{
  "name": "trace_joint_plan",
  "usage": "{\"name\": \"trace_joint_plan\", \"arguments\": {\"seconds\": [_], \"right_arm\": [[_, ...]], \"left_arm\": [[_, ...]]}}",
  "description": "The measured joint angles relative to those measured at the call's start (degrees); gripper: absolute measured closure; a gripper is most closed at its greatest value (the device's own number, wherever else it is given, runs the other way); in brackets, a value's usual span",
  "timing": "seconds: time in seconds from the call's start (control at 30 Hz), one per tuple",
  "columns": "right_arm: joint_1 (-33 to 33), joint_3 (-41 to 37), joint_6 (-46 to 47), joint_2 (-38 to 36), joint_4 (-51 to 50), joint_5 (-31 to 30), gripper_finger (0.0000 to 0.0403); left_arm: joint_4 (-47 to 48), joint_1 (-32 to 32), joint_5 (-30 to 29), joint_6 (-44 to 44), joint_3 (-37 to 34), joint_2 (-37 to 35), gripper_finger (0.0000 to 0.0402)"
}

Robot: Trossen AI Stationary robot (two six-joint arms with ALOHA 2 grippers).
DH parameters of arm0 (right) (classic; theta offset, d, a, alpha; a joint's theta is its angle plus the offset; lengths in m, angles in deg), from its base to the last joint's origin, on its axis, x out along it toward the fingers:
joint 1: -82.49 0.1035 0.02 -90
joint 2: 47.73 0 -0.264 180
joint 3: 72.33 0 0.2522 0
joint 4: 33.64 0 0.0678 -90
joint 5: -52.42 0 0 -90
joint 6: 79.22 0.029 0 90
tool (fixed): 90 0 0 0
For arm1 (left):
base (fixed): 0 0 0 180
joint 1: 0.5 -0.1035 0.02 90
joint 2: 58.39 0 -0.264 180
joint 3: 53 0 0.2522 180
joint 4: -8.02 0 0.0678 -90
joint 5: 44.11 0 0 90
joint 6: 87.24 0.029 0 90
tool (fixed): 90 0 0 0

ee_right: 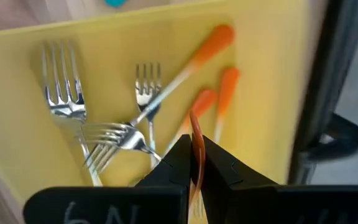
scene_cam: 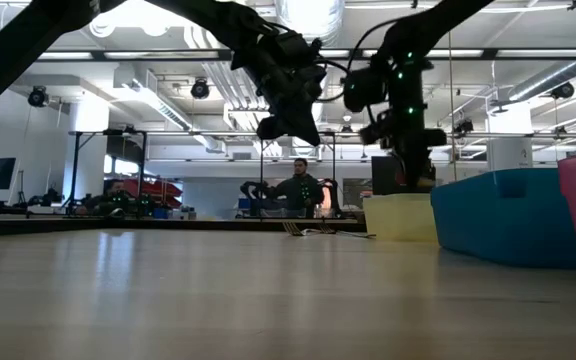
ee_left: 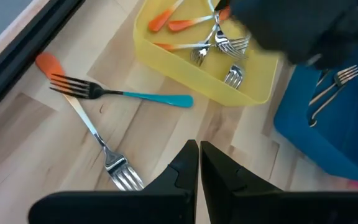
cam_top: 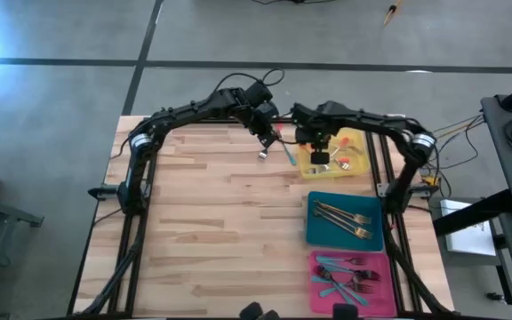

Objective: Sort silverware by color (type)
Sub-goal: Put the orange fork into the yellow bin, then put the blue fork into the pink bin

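Two forks lie crossed on the wood near the table's far edge. A teal-handled fork (ee_left: pixel 129 94) rests across an orange-handled fork (ee_left: pixel 86 121). My left gripper (ee_left: pixel 197 157) hangs shut and holding nothing just above them (cam_top: pixel 265 133). My right gripper (ee_right: pixel 194 155) is over the yellow tray (cam_top: pixel 356 164), shut on another orange-handled fork (ee_right: pixel 195 134). Several orange-handled forks (ee_right: pixel 166 93) lie in that tray. Gold forks (cam_top: pixel 343 218) lie in the teal tray (cam_top: pixel 314 233). Teal-handled forks (cam_top: pixel 345 274) lie in the pink tray (cam_top: pixel 320 300). My right gripper pinches the fork's orange handle (ee_right: pixel 196 127) between its two fingers, which point steeply down from above the yellow tray. A short orange stretch shows past the fingertips. The fingers hide the rest of the fork. It is held clear of the forks lying in the tray.
The three trays stand in a row along the table's right side, yellow farthest, pink nearest. Bare wood (cam_top: pixel 212 222) covers the middle and left. The two arms are close together at the far edge. People sit in the room behind the table (scene_cam: pixel 298 190).
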Motion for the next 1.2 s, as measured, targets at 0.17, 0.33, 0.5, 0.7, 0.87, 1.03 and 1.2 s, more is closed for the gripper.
{"name": "trace_joint_plan", "arguments": {"seconds": [0.17,0.33,0.5,0.7,0.87,1.03,1.2], "right_arm": [[-0.09,0.26,0.2,4.56,0.05,-0.04,0.0394],[-0.34,0.26,3.7,5.1,0.34,1.15,0.0393],[-1.0,0.29,7.81,3.82,2.26,4.97,0.0374],[-1.51,0.33,12.09,3.5,2.06,5.0,0.0351],[-1.51,0.33,18.09,3.44,1.46,5.02,0.0338],[-1.49,0.33,23.37,2.93,1.18,6.46,0.0337],[-1.49,0.33,27.28,2.45,1.31,7.74,0.0337]], "left_arm": [[0.21,0.0,-0.88,-2.39,-0.02,0.0,0.0401],[2.7,-0.01,-3.15,-2.77,-0.02,0.0,0.0401],[10.1,-0.17,-7.09,1.63,-0.02,0.0,0.0401],[17.82,-0.77,-15.2,5.95,-0.07,-0.28,0.0401],[19.54,-3.38,-15.95,9.27,-2.47,-2.38,0.0401],[17.7,-7.28,-15.99,10.82,-7.95,-6.18,0.0401],[12.33,-10.89,-15.99,11.13,-17.97,-12.27,0.0401]]}}
